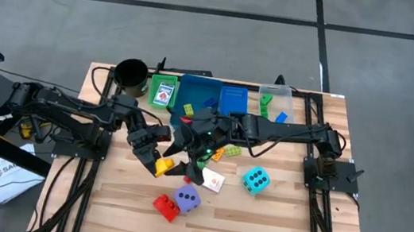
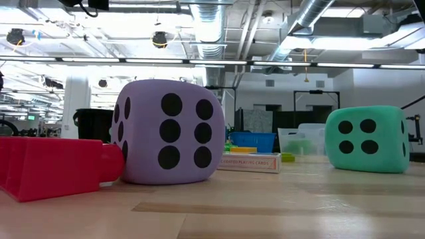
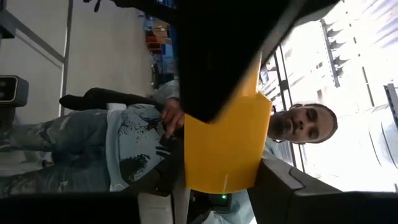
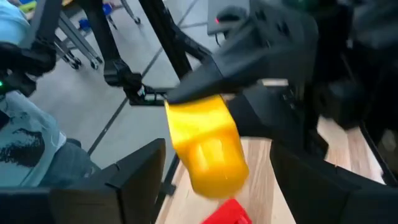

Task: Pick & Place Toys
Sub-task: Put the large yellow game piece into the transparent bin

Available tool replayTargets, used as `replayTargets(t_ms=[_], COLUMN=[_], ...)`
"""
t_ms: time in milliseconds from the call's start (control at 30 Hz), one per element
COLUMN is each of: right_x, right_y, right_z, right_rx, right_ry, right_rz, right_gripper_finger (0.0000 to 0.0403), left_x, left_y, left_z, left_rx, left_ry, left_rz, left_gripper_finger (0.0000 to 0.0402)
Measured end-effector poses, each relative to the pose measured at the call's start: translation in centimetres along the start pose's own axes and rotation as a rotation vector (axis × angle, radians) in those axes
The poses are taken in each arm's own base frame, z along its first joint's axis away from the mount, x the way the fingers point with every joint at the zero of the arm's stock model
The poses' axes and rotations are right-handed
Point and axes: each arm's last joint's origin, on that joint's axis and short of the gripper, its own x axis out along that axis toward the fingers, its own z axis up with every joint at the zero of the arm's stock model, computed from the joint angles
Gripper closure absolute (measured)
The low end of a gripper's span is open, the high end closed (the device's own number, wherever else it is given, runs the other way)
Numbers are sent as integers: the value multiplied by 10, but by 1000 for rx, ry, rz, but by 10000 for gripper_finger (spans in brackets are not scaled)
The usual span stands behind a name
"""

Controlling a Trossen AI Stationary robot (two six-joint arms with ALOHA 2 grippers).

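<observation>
A small yellow plastic building brick [image 1: 165, 163] sits a little left of centre in the high view, above the wooden counter [image 1: 281, 222]. The left gripper [image 1: 159, 164] holds it: in the left wrist view the brick [image 3: 224, 143] is pinched between the dark jaws, which are closed on it. The right gripper [image 1: 186, 155] is just beside it, reaching in from the right of the frame. In the right wrist view its own jaws stand wide on either side of the yellow brick [image 4: 208, 149] without touching it, while the other arm's fingers [image 4: 211, 81] clamp the brick from above.

Lower in the high view lie a red plastic building brick [image 1: 165, 205] and a purple dotted dice cube [image 1: 188, 198], touching each other. A white picture card [image 1: 212, 181] lies just right of them, and a teal dotted dice cube [image 1: 255, 180] lies farther right.

Along the upper edge of the counter stand a black cup [image 1: 131, 74], a green tray [image 1: 164, 91], a blue tray [image 1: 202, 95] and a clear tray [image 1: 275, 102].

In the left wrist view a person in a light patterned shirt [image 3: 130, 146] shows beyond the counter.
</observation>
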Motion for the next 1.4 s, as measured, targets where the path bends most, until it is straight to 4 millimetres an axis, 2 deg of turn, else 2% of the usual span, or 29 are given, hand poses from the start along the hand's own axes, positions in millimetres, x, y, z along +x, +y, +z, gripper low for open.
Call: replayTargets(t_ms=[167,767,933,1100,1333,1400], right_x=[1,3,3,3,3,4], right_y=[2,4,5,4,4,5], right_z=[5,4,4,1,0,0], right_rx=[-23,-28,-28,-19,-49,-64], right_ry=[-54,-48,-48,-24,-13,-18], right_rz=[13,21,22,17,7,0], right_gripper_finger=[117,117,119,157,271,272], left_x=[0,-1,-1,-1,-1,-1], left_y=[0,-2,-2,-2,-3,-3], left_z=[0,1,1,1,0,0], left_rx=[-4,14,15,15,18,21], left_ry=[1,-13,-13,-14,-10,-9], left_rz=[3,-8,-8,-8,-12,-12], left_gripper_finger=[279,283,272,278,271,271])
